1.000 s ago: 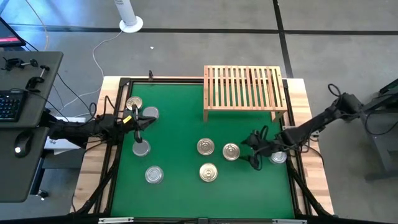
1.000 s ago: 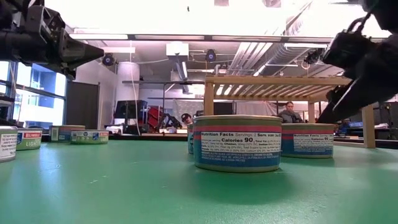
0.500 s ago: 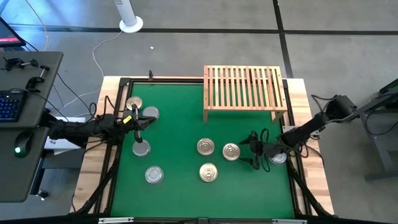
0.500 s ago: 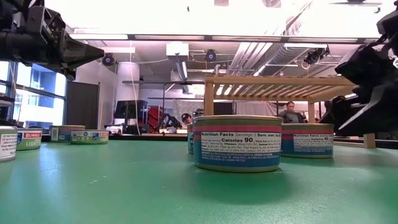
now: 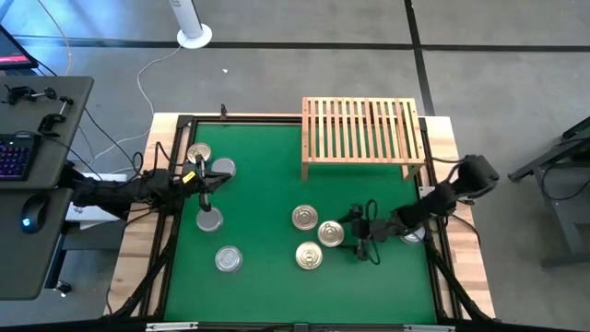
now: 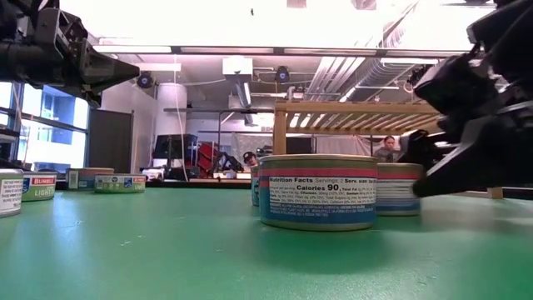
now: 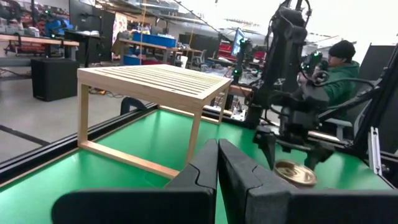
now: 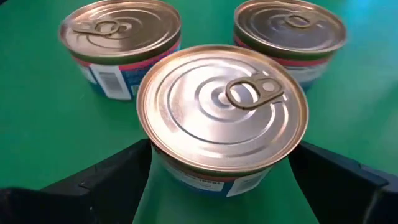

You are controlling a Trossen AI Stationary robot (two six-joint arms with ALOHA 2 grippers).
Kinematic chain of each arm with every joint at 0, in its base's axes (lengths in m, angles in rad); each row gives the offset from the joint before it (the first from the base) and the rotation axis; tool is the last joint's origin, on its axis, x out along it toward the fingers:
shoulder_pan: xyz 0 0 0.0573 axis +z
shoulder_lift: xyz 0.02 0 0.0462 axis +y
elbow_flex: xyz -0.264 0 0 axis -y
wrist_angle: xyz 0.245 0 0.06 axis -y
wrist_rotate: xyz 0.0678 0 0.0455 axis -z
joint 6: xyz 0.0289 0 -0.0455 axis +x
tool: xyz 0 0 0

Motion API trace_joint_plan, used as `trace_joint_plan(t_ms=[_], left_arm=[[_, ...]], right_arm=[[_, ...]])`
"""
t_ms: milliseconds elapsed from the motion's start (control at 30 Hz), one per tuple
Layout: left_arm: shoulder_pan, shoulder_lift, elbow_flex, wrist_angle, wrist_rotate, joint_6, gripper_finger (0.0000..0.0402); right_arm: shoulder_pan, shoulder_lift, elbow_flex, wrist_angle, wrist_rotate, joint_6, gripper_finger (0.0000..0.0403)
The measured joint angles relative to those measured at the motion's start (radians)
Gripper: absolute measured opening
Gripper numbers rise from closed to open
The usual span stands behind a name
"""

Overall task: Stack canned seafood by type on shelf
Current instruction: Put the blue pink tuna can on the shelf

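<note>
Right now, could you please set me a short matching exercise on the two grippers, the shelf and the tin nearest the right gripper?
Things:
1. left gripper
2. right gripper
3. shelf
4. gold-lidded tin

States:
A. bare slats, no tin on top
B. fingers shut, empty
C. between open fingers
D. open, low over the green mat

Pairs: 1-B, 2-D, 3-A, 4-C

**Metal, wood and matt green**

We see tins [image 8: 222, 112] of shiny gold-toned metal with ridged pull-tab lids and glossy paper labels, a slatted shelf [image 5: 362, 132] of pale bare wood, a matt green table mat [image 5: 263, 198], and matt black gripper fingers [image 7: 205, 174].
</note>
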Motion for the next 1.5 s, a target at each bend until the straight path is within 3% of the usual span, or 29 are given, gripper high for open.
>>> trace_joint_plan(t_ms=[233, 433, 733, 967, 1233, 1500], left_arm=[[-0.001, 0.015, 0.0, -0.004, 0.032, 0.008, 0.0], [-0.001, 0.094, 0.0, -0.005, 0.053, 0.009, 0.0], [-0.005, 0.247, 0.0, 0.034, 0.123, -0.033, 0.0], [-0.078, 0.385, 0.0, 0.097, 0.162, -0.089, 0.0], [-0.195, 0.602, 0.0, 0.296, 0.156, -0.179, 0.0], [-0.283, 0.964, 0.11, 0.367, 0.116, -0.272, 0.0]], right_arm=[[-0.018, 0.138, 0.143, -0.08, -0.013, 0.095, 0.0371], [-0.026, 0.176, 0.226, -0.135, -0.002, 0.099, 0.0372], [-0.034, 0.181, 0.254, -0.117, -0.005, 0.129, 0.0371], [-0.033, 0.181, 0.253, -0.031, 0.048, 0.161, 0.0371], [-0.033, 0.179, 0.253, -0.006, 0.085, 0.12, 0.0371], [-0.038, 0.209, 0.309, -0.012, 0.059, 0.067, 0.0371]])
